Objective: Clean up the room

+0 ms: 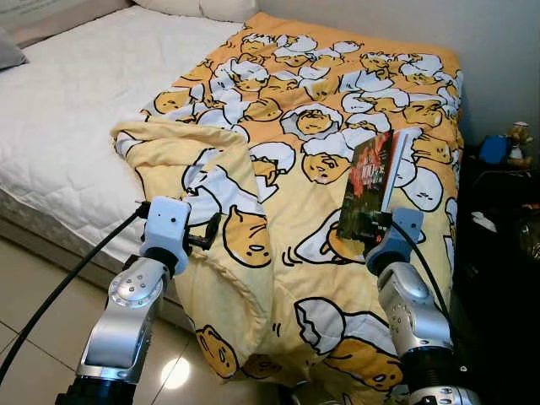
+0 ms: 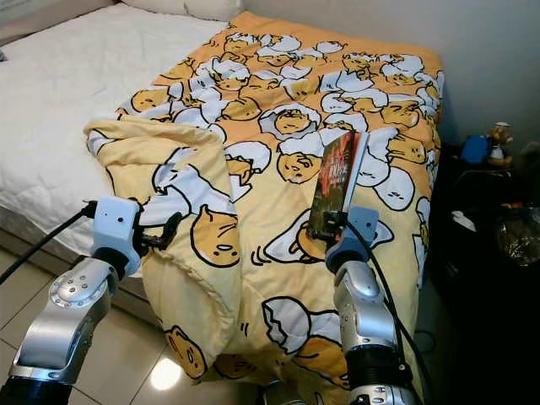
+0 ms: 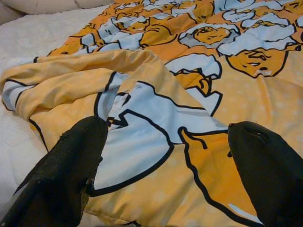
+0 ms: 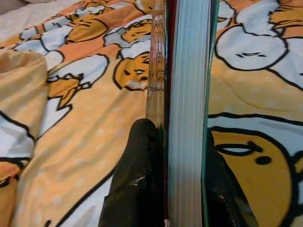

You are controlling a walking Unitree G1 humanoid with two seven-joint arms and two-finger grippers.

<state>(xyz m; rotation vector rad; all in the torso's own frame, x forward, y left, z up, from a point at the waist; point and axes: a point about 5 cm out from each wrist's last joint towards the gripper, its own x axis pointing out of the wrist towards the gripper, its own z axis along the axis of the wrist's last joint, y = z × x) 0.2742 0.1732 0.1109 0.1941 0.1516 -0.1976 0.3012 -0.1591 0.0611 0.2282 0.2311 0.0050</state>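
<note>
A yellow quilt [image 1: 337, 101] printed with cartoon eggs covers the right half of the bed, its near left corner folded back into a bunched heap [image 1: 211, 202]. My right gripper [image 1: 371, 229] is shut on a dark-covered book [image 1: 371, 181], held upright above the quilt; the page edges [image 4: 187, 113] sit between the black fingers [image 4: 137, 179]. My left gripper [image 1: 205, 233] stands open at the folded heap, its fingers [image 3: 66, 165] spread over the fabric [image 3: 151, 142] without pinching it.
White quilted mattress [image 1: 76, 93] lies bare on the left, pillows at the head. A dark side table [image 1: 498, 219] with small items stands to the right of the bed. Tiled floor [image 1: 34, 337] lies below the bed's near edge.
</note>
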